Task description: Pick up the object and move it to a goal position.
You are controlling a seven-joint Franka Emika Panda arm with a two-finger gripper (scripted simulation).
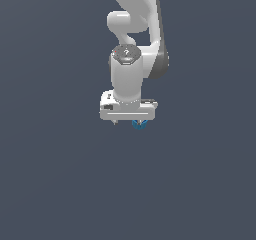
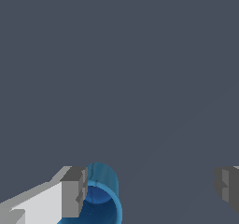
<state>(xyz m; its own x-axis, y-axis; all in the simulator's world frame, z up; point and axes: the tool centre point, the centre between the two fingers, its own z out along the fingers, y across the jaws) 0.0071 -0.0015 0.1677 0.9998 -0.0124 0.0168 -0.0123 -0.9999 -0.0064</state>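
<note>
No readable text, label, number or sign shows in either view.

I see the arm (image 1: 131, 59) hanging vertical, gripper (image 1: 128, 120) low — the blue cup (image 1: 138, 124) peeks out just beneath its body.

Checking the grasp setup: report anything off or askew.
The blue cup sits hard beside one finger rather than centred in the open gripper; contact is unclear. Nothing else stands out.
</note>
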